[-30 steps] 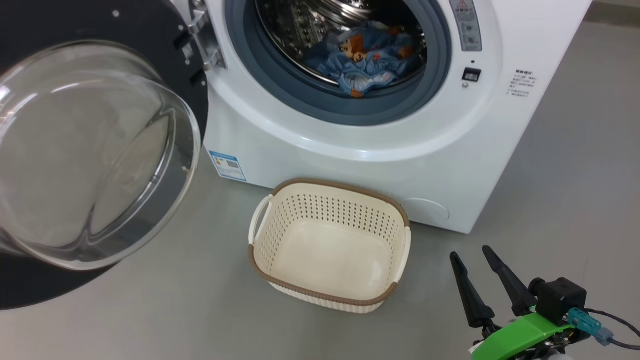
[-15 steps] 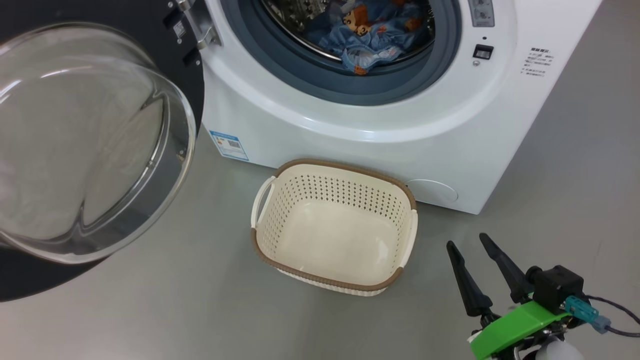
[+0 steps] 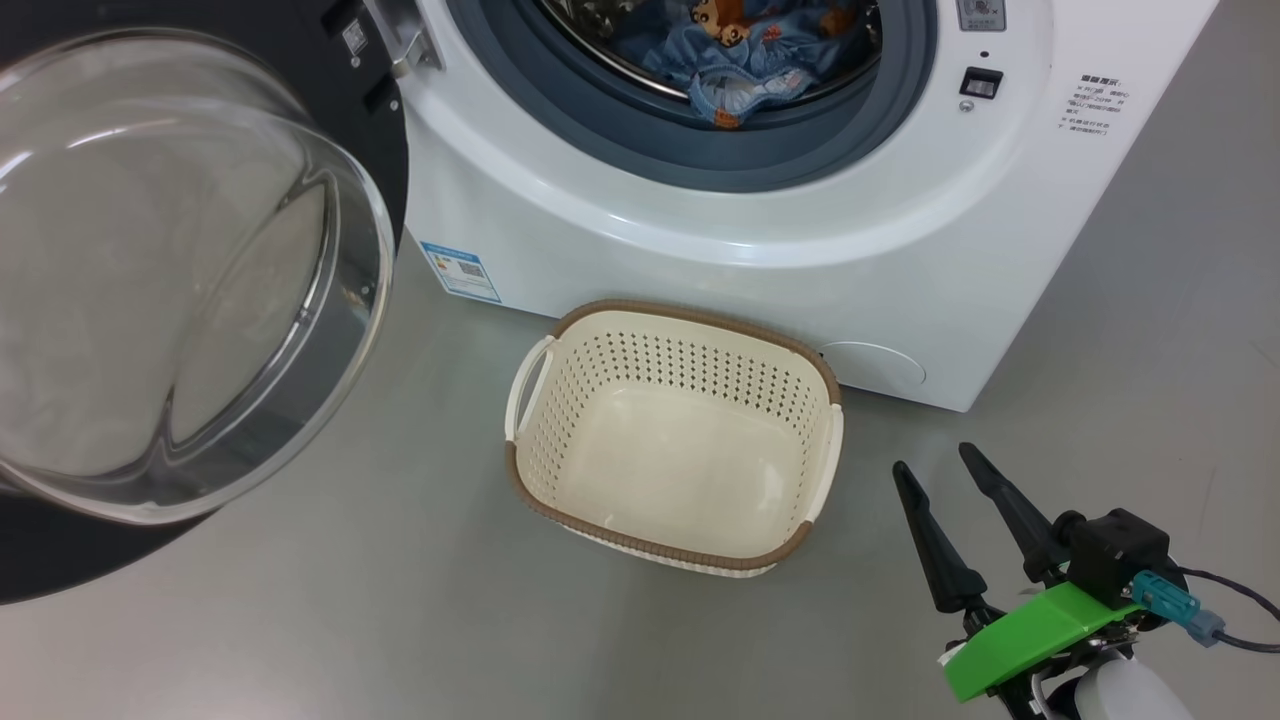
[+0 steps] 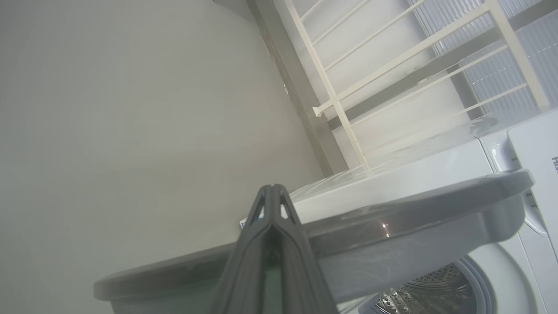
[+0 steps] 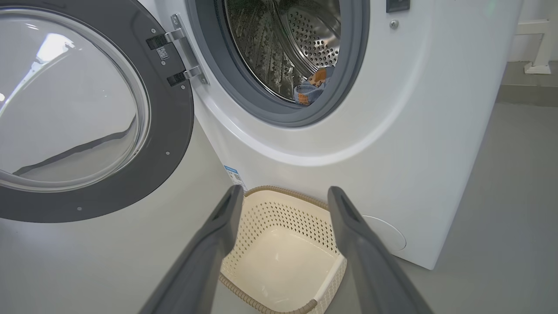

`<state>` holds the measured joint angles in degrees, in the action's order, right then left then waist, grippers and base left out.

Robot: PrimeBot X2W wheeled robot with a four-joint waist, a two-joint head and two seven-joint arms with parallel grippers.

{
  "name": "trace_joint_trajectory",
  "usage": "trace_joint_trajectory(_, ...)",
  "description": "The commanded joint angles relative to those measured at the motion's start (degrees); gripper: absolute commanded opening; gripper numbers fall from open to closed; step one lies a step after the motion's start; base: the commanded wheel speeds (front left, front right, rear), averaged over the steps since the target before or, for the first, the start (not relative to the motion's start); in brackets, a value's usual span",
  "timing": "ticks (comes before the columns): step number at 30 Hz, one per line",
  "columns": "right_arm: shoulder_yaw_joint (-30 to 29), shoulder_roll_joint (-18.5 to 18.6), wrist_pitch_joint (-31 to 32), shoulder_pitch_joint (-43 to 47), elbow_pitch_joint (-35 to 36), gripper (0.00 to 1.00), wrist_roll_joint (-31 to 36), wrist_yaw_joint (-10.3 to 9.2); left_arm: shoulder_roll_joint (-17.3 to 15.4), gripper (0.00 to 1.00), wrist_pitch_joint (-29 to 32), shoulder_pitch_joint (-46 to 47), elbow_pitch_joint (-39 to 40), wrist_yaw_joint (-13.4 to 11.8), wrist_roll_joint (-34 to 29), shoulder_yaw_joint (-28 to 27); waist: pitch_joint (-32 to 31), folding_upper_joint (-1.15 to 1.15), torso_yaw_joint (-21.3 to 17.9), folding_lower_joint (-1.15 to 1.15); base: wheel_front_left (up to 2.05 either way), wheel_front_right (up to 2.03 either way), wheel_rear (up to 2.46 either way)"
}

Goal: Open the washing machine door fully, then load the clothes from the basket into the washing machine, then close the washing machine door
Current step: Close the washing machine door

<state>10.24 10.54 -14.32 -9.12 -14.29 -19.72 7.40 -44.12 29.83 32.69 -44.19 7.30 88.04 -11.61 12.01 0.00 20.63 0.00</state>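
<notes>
Since the earlier head-cam frame the whole picture has slid: the cam has moved, so the washer sits higher in frame, while the things themselves look unmoved.

L to R:
- **Left gripper** (image 4: 271,192): fingers pressed together w/ nothing between them, pointing across the edge of the door (image 4: 414,218) in its wrist view. Contact w/ the door can't be told.
- **Door** (image 3: 190,280): swung wide on its hinge (image 5: 185,74), glass bulging toward the cam.
- **Washer** (image 3: 700,230): clothes (image 3: 740,50) lie in the drum (image 5: 305,39), low at the front, close to the grey ring (image 3: 640,150).
- **Basket** (image 3: 690,318): on the floor (image 3: 400,600) just in front of the washer, nothing in it.
- **Right gripper** (image 3: 934,459): beside the basket, fingers spread, holding nothing.

Judged step: loading done, door closing next. To do it well, push the door's outer face w/ the closed left fingers and follow the hinge arc. Check no cloth hangs over the ring, then press until the door sits flush. Keep the R arm clear of the swing.
</notes>
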Motion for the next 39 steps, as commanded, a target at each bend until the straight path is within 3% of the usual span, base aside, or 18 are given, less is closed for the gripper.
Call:
trace_joint_trajectory(1, 1.4, 0.1, -0.7, -1.3, 1.3, 1.00, 0.6, 0.09, -3.3, 0.00, 1.3, 1.4, 1.6, 0.2, 0.5, -1.1, -0.1, 0.00, 0.0, 0.00, 0.00, 0.00, 0.00)
trace_joint_trajectory(14, 1.2, -0.5, -0.7, -0.4, 0.5, 1.00, 0.4, 0.09, -2.0, 0.00, 12.7, -1.4, 6.7, 0.2, 4.1, 0.9, -3.2, 0.00, 0.3, 0.00, 0.00, 0.00, 0.00)
trace_joint_trajectory(24, 0.2, -0.9, -0.7, 1.2, 0.7, 1.00, 0.0, 0.09, -1.0, 0.00, 20.3, -4.9, 15.7, 0.2, 5.9, 1.6, -5.9, 0.00, 0.3, 0.00, 0.00, 0.00, 0.00)
trace_joint_trajectory(39, -1.0, -2.1, -0.7, 3.2, 0.9, 1.00, -0.1, 0.09, 5.5, 0.00, 28.9, -8.5, 34.9, 0.2, 7.1, 6.2, -8.9, 0.00, -1.2, 0.00, 0.00, 0.00, 0.00)
